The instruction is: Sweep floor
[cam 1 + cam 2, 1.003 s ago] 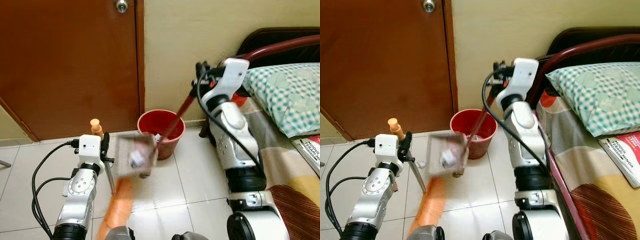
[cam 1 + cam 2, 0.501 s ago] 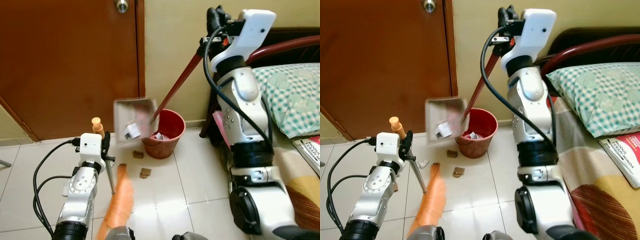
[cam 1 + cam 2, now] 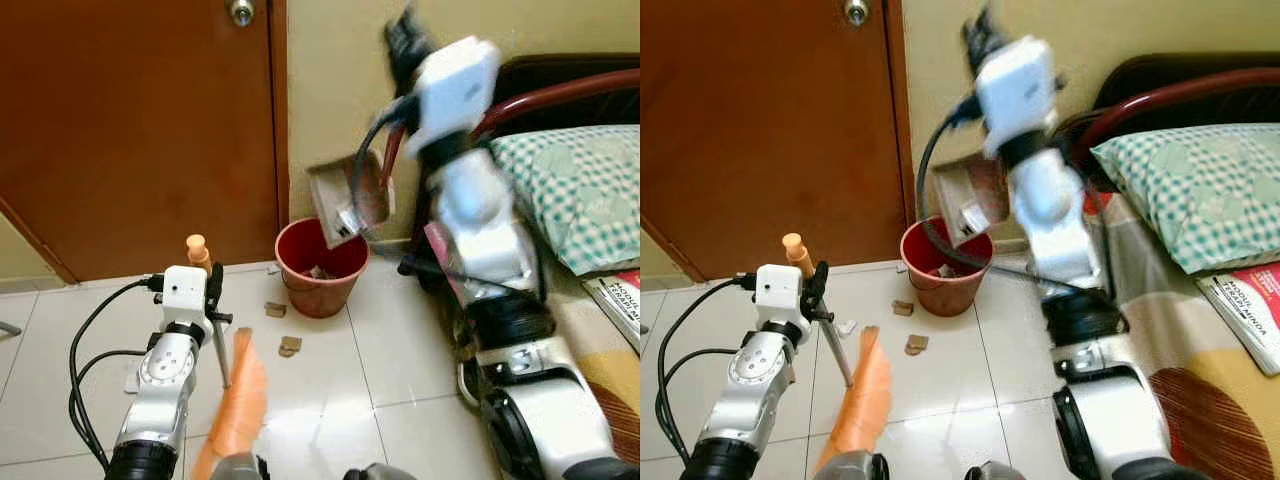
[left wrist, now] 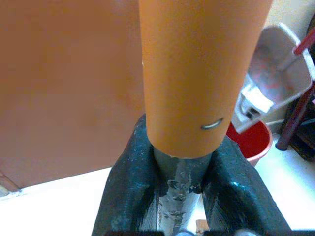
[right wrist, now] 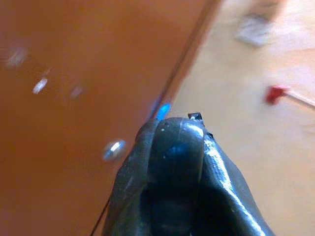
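Above the red bin by the door, the dustpan hangs tipped on its long red handle, mouth toward the bin, a white scrap sliding at its lip. The right hand, raised high, grips the handle's top, fingers clamped together. Lower, the left hand holds the broom pole upright; two brown crumbs lie on the floor beside the bin.

The white tiled floor is glossy and throws back light. The round red plastic bucket looks smooth with a dull sheen. The brown wooden door has a satin finish and a shiny metal knob. The orange broom handle is smooth, matt plastic over a scratched metal tube. The green checked pillow is soft cloth.
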{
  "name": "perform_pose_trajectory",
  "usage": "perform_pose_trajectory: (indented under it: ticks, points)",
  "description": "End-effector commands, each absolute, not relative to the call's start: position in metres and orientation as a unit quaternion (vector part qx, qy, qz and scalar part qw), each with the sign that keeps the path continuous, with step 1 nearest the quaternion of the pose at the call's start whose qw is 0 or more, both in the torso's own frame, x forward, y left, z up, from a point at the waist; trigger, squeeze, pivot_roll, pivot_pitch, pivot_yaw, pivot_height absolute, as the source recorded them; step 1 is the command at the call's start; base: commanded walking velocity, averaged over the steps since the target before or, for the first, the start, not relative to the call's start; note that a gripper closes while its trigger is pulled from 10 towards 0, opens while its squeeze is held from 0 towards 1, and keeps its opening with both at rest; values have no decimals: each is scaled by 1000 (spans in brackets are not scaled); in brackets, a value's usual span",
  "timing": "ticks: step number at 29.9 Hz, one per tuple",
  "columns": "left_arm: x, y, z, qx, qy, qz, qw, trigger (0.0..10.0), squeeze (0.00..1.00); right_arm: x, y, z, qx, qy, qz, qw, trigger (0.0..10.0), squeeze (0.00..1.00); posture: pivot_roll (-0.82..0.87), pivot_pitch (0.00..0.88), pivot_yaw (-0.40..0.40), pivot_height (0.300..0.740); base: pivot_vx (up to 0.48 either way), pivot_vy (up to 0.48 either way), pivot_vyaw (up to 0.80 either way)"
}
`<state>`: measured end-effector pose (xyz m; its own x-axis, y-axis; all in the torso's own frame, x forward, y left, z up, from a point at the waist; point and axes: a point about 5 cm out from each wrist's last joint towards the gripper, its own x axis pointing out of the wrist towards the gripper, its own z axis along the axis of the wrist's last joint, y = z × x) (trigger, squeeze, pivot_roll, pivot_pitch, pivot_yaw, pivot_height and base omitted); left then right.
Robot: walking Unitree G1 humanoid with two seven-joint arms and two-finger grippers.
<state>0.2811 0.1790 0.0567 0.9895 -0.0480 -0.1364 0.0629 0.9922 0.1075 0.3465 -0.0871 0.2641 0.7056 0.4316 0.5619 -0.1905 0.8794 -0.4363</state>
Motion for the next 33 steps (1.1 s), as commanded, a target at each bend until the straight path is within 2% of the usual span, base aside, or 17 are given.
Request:
perform_pose_trajectory:
  ticks: [1, 7, 18, 20, 22, 23, 26, 30, 33]
  points:
    - [275, 178, 42, 56, 105, -30, 992, 10000, 0, 340, -76, 262, -210, -368, 198, 884, 10000, 0, 16, 26, -35, 740, 0, 0, 0]
    - [276, 178, 43, 55, 104, -30, 993, 10000, 0, 335, -63, 244, -236, -369, 225, 870, 10000, 0, 18, 26, -36, 740, 0, 0, 0]
    - [279, 178, 45, 55, 100, -30, 993, 10000, 0, 330, -54, 242, -233, -388, 243, 858, 10000, 0, 17, 23, -37, 740, 0, 0, 0]
    - [279, 178, 45, 56, 99, -29, 993, 10000, 0, 327, -48, 238, -222, -380, 274, 855, 10000, 0, 17, 23, -37, 740, 0, 0, 0]
    - [279, 178, 45, 57, 99, -28, 993, 10000, 0, 322, -37, 228, -232, -365, 325, 841, 10000, 0, 17, 22, -37, 740, 0, 0, 0]
    - [280, 177, 45, 57, 99, -28, 993, 10000, 0, 317, -31, 219, -252, -361, 356, 824, 10000, 0, 17, 23, -38, 740, 0, 0, 0]
    - [280, 177, 45, 56, 98, -28, 993, 10000, 0, 311, -25, 204, -277, -345, 392, 807, 10000, 0, 19, 24, -41, 740, 0, 0, 0]
    - [280, 176, 45, 55, 98, -27, 993, 10000, 0, 308, -24, 198, -291, -346, 399, 798, 10000, 0, 19, 26, -43, 740, 0, 0, 0]
    - [280, 176, 45, 55, 98, -25, 993, 10000, 0, 311, -27, 211, -289, -373, 363, 803, 10000, 0, 19, 26, -43, 740, 0, 0, 0]
